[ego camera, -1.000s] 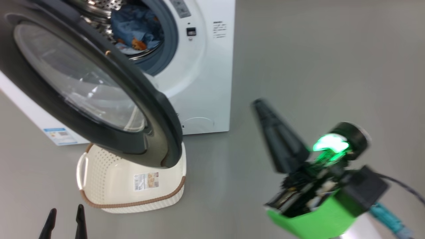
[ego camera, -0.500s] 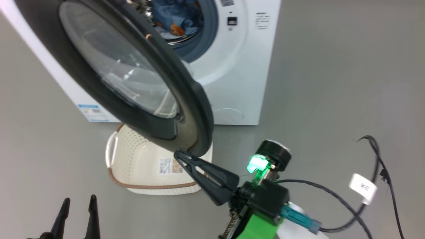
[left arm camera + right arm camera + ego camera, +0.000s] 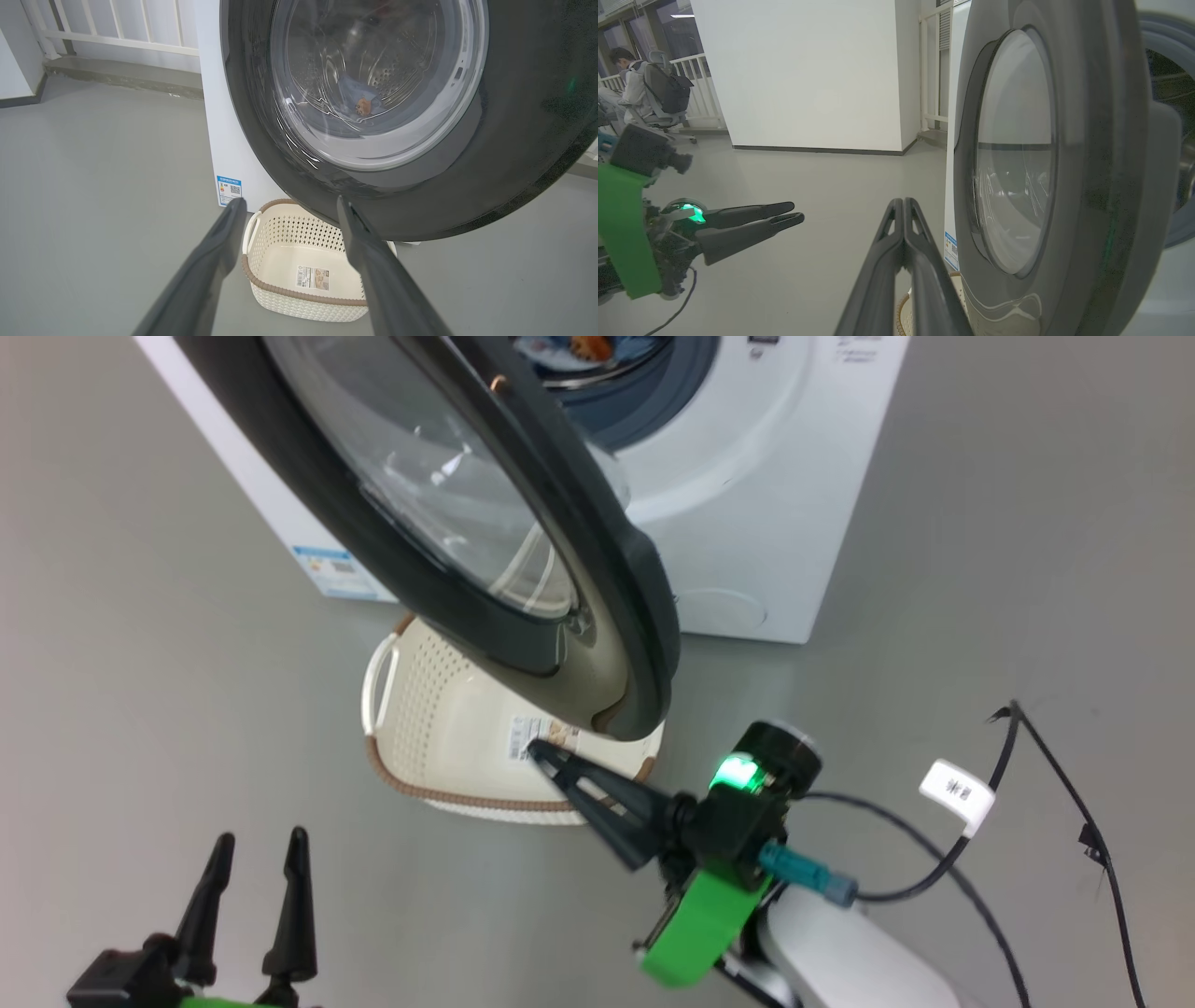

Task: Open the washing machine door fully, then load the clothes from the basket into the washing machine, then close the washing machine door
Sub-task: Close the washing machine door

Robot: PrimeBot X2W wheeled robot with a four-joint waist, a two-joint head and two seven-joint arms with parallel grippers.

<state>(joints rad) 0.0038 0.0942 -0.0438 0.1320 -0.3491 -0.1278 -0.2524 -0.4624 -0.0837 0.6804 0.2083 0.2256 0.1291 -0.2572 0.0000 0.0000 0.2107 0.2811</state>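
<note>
Washing machine door (image 3: 644, 616) entry: your right gripper (image 3: 540, 749) has its fingers pressed together on nothing, tips just under the door's lower rim and above the basket (image 3: 420, 709); whether they touch the rim cannot be told. Your left gripper (image 3: 261, 837) stands spread wide, empty, well apart from the basket. Door hangs swung out over the basket, which sits on the floor (image 3: 140, 663) just before the washing machine (image 3: 775, 523). Clothes (image 3: 581, 345) lie inside the machine; the basket's bottom shows its label sticker (image 3: 314, 277).
</note>
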